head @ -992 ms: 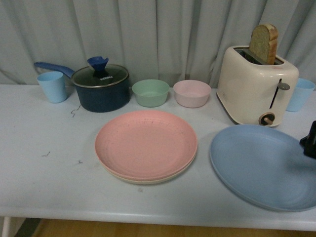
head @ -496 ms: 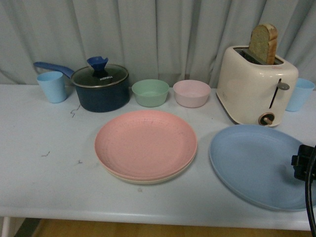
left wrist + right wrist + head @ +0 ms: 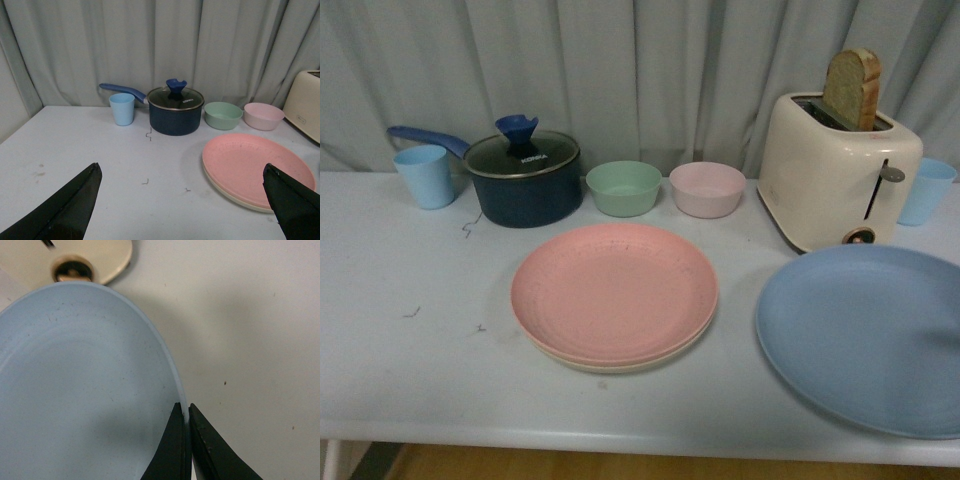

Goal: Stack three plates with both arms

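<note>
Right hand pinching the rim of the blue plate, just in front of the toaster; left hand spread (holding nothing). Risk: the one-edge grip lets the plate sag, slip or strike the toaster.

A grey curtain fills the top of the frame above a white table. At upper left a light blue cup stands just beside a dark blue lidded pot. Toward the centre sit a green bowl and a pink bowl. At upper right, a cream toaster holds a slice of bread, with a second blue cup at the right edge.
</note>
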